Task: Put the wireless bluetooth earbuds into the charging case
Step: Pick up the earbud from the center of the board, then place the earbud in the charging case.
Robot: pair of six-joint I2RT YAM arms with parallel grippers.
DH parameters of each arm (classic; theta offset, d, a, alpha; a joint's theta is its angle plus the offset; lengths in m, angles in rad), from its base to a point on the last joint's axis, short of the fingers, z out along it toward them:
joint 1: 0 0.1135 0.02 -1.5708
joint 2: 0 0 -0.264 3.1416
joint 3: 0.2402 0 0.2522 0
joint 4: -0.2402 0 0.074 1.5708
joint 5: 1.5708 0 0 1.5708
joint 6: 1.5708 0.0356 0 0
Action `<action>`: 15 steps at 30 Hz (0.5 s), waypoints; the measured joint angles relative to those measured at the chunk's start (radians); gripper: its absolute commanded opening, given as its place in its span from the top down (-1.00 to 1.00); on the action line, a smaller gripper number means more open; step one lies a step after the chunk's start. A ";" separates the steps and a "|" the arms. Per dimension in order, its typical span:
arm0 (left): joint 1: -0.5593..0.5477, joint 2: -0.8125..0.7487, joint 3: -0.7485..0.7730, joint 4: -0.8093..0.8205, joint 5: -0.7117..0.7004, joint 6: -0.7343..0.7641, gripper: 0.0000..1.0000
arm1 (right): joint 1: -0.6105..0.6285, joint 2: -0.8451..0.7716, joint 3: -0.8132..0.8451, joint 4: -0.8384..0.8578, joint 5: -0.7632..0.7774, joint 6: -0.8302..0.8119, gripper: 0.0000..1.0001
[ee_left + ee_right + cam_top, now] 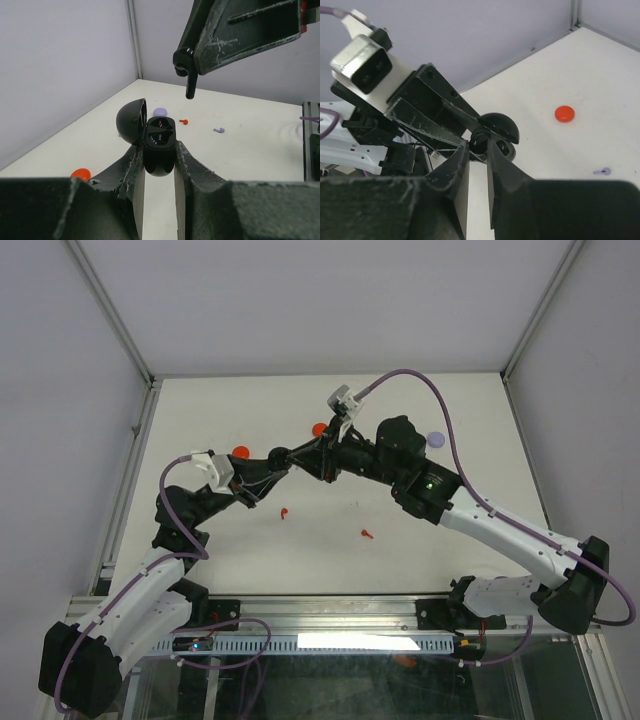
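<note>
Our left arm (150, 592) rises from the near-left base with its elbow folded and its forearm running right. Our right arm (500, 528) sweeps in from the near-right base, bent at the elbow, wrist turned left. The tips meet almost nose to nose mid-workspace. Left gripper (159, 149) — jaws narrowed, fingers pinching the charging case (160, 169) from both sides. Right gripper (477, 145) hangs just above and beyond it, held nearly level, jaws nearly together on the black earbud (189, 80) — close to the left one but apart.
</note>
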 measured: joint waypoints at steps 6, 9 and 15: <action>0.000 0.002 0.000 0.013 0.018 0.000 0.92 | 0.015 0.001 -0.004 0.087 -0.016 0.029 0.66; 0.000 0.002 0.000 0.015 0.020 -0.001 0.92 | 0.017 0.007 -0.004 0.103 -0.019 0.044 0.66; 0.000 0.002 0.000 0.018 0.022 -0.005 0.92 | 0.020 0.035 -0.004 0.124 -0.026 0.082 0.67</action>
